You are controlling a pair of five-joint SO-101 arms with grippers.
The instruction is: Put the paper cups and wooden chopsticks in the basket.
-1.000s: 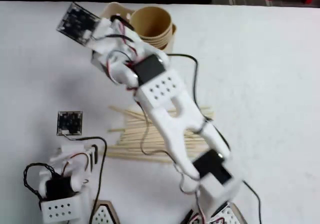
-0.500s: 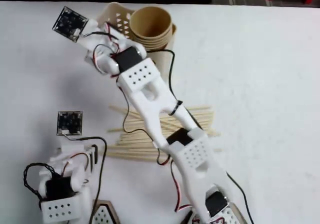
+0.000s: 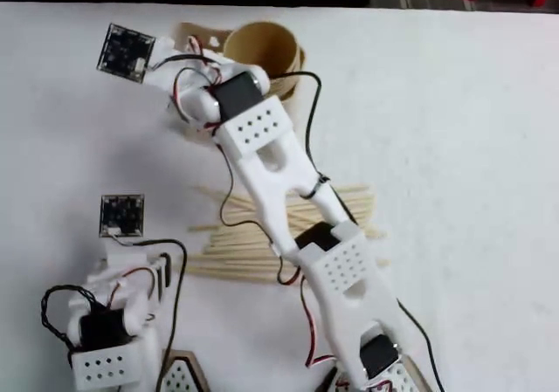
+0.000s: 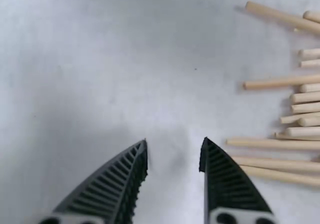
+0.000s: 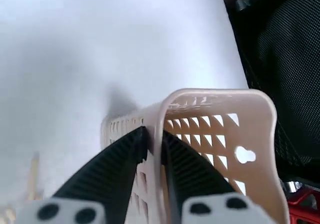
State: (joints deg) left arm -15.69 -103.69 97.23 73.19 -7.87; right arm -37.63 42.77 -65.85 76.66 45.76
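The right arm (image 3: 262, 139) stretches from the near right edge of the table (image 3: 454, 147) across to the far left. Its jaws are nearly closed on the pale, perforated wall of the basket (image 5: 220, 104), one jaw outside the wall and one inside, just below the rim. In the high view the basket (image 3: 199, 36) stands at the far edge of the table, with the arm's wrist over its left end. A stack of brown paper cups (image 3: 262, 47) sits upright at its right end.

The wooden chopsticks (image 3: 223, 252) lie in a loose, mostly parallel pile on the table near the middle, and the right arm crosses above them.

The left arm (image 3: 105, 357) is folded at the near left corner. Its jaws are moderately apart and hold nothing, pointing at bare table just left of the chopstick ends (image 4: 280, 109).
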